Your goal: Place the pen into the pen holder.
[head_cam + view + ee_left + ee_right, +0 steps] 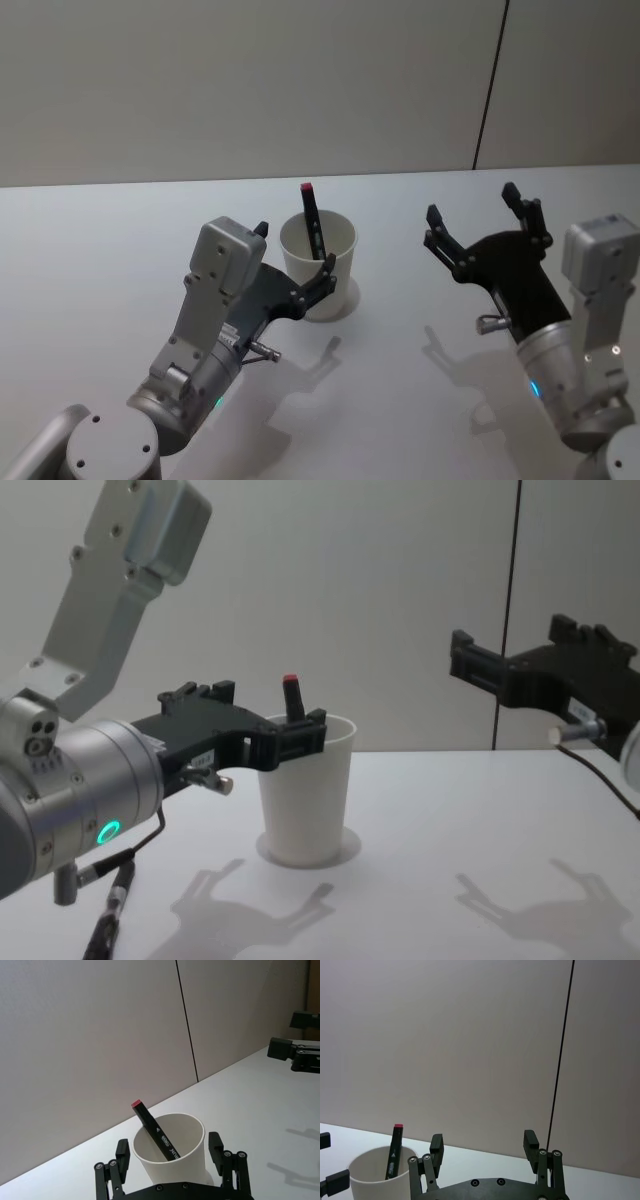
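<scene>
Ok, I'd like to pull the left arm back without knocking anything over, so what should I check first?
1. Pen inside the pen holder: ok. It leans on the rim, red end up.
2. Pen holder upright on the table: ok.
3. Left gripper open: ok. One finger is on each side of the cup near its rim, and neither holds the pen.
4. Left fingers free of the cup wall: cannot tell. The gaps look narrow in the left wrist view, so a straight pull back seems safest.
5. Right gripper out of the path: ok. It is open and raised off to the cup's right.
</scene>
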